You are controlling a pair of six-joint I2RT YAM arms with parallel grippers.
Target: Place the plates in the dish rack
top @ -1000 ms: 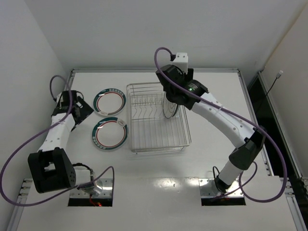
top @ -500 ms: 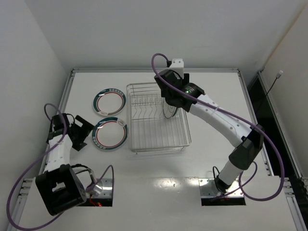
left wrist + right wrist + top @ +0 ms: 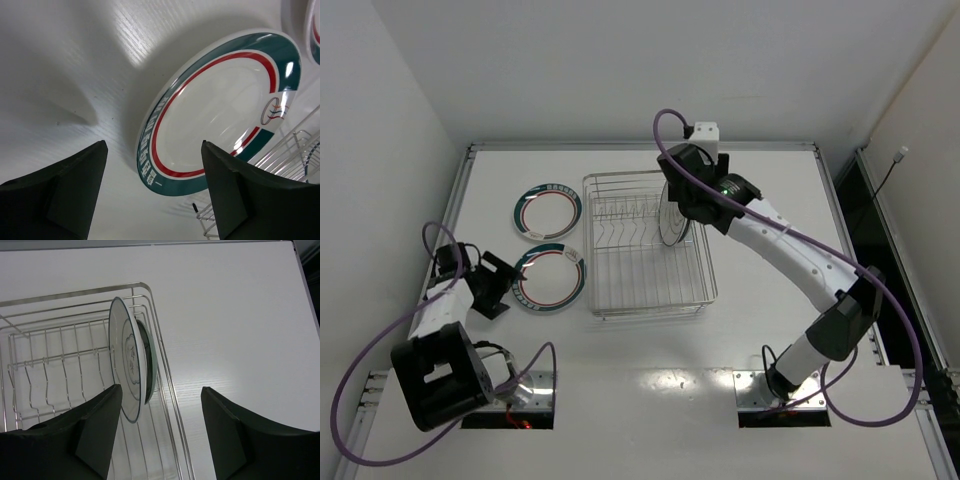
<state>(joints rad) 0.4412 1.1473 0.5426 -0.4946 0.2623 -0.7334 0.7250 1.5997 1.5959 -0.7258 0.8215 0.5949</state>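
Observation:
The dish rack [image 3: 650, 270] stands mid-table. The pale grey plate [image 3: 674, 220] stands upright in the rack's right end. In the right wrist view the grey plate [image 3: 127, 365] has the small teal plate [image 3: 152, 365] upright right behind it. My right gripper [image 3: 688, 200] is open and empty above these two plates, also in its own view [image 3: 160, 435]. Two white plates with green-and-red bands lie flat left of the rack, a far one [image 3: 548, 211] and a near one [image 3: 549, 279]. My left gripper [image 3: 498, 287] is open, low at the near plate's left edge [image 3: 220, 105].
Rack wires [image 3: 280, 155] show just beyond the near plate in the left wrist view, and the far plate's rim [image 3: 315, 25] at the top right. Several upright prongs [image 3: 60, 365] left of the standing plates hold nothing. White walls enclose the table's left and back.
My left arm swung from beside the far plate down to the near plate's left edge. My right gripper barely moved above the standing plates.

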